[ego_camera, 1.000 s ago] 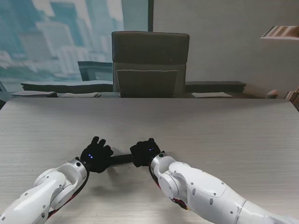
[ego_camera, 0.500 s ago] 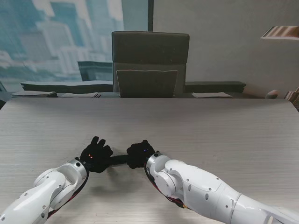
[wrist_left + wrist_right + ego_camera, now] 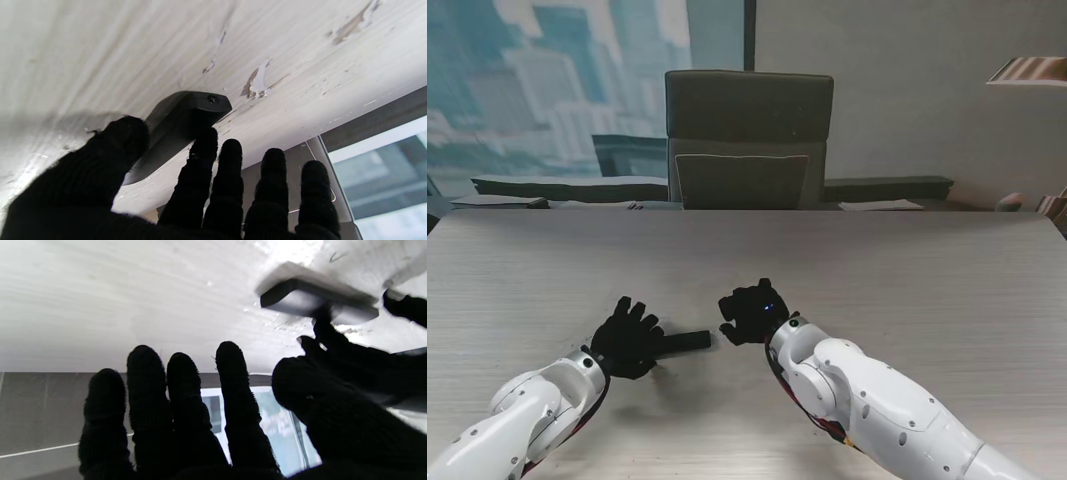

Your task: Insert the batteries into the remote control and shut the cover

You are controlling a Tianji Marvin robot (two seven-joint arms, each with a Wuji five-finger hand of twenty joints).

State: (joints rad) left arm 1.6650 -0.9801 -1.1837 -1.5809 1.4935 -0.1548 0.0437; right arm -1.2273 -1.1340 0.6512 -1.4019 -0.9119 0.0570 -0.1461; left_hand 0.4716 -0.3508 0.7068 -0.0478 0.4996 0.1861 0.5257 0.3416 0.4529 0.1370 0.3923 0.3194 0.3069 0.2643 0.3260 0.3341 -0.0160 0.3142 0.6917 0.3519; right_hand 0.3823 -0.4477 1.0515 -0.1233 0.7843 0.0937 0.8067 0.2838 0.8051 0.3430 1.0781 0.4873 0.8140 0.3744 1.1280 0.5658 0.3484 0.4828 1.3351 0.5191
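The black remote control [image 3: 685, 342] lies flat on the pale wood table [image 3: 907, 270], pointing to the right from my left hand. My left hand [image 3: 627, 340] sits at its left end with fingers spread and straight. In the left wrist view the thumb [image 3: 123, 143] and forefinger [image 3: 204, 146] flank the remote [image 3: 186, 110] and touch it lightly. My right hand [image 3: 752, 312] hovers partly open just beyond the remote's right end, apart from it. The right wrist view shows the remote's end [image 3: 300, 303] off to the side of the spread fingers [image 3: 186, 413]. I see no loose batteries or cover.
An office chair [image 3: 749, 140] stands behind the table's far edge, with papers on a darker desk beyond it. The table surface near the remote has scuffed, peeling patches [image 3: 260, 80].
My right hand has let go of the remote's right end and moved right and farther from me. My left hand has slid slightly nearer to me; the remote has stayed put.
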